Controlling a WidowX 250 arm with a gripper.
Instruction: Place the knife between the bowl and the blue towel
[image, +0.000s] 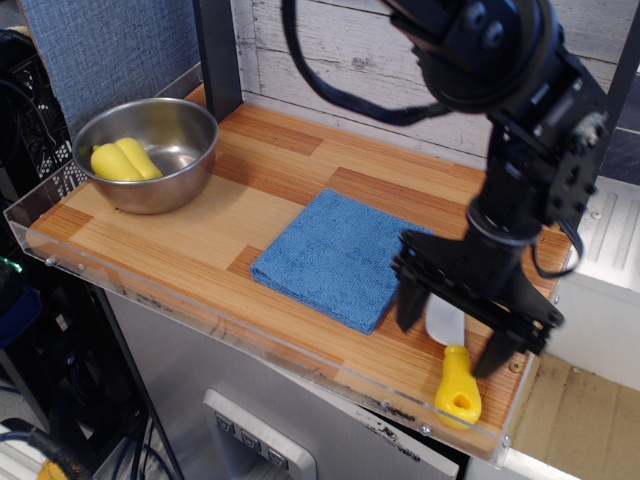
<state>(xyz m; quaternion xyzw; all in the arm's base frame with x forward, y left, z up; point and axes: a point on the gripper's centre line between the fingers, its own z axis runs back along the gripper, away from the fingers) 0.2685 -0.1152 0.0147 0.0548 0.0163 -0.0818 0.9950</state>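
Observation:
The knife (455, 375) lies on the wooden table near its front right corner, yellow handle toward the front edge, white blade partly hidden by my gripper. My gripper (456, 334) is open, low over the knife, one finger on each side of the blade where it meets the handle. The blue towel (340, 257) lies flat in the middle of the table, just left of the gripper. The steel bowl (150, 152) stands at the far left and holds a yellow vegetable-shaped object (123, 160).
The wooden table (240, 215) has a clear acrylic rim along its front and left edges. A whitewashed plank wall runs behind it. A dark post stands behind the bowl. Bare wood lies between the bowl and the towel.

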